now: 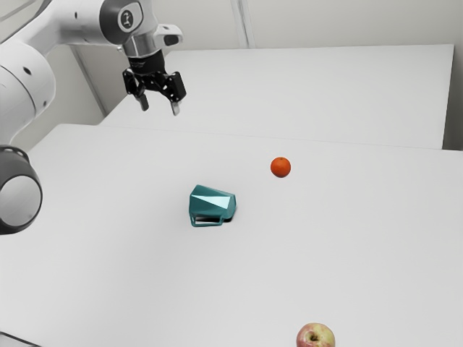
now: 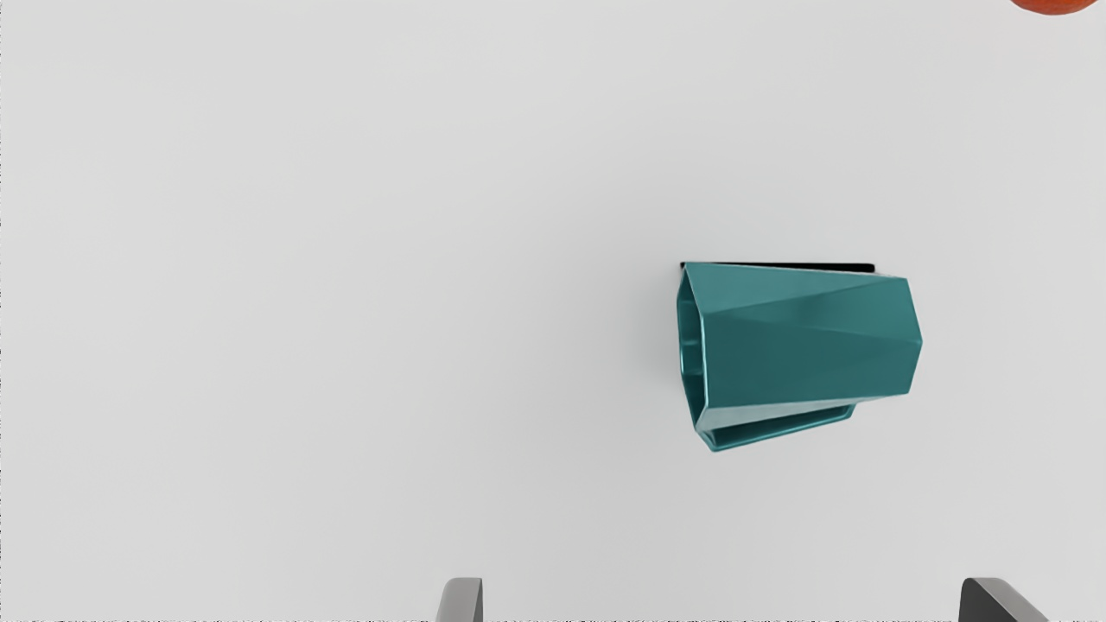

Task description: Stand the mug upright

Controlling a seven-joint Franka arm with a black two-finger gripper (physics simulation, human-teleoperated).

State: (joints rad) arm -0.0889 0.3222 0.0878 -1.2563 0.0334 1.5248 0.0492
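High above the table, the gripper (image 1: 160, 108) hangs at the upper left of the exterior view, its fingers wide apart and holding nothing. A teal faceted mug (image 1: 211, 202) lies on its side on the table, lower than the gripper and near the exterior view's middle. Its handle is on the side nearer that camera. From the wrist, the mug (image 2: 804, 341) shows its open mouth at one end and the handle along one side, low against the table. Both fingertips of the gripper (image 2: 721, 600) stand apart, clear of the mug.
An orange (image 1: 281, 167) rests beyond the mug toward the exterior view's right; part of the orange (image 2: 1054, 4) is in the wrist view too. An apple (image 1: 315, 335) sits near the exterior view's bottom edge. The white table (image 1: 145, 275) lies under them all.
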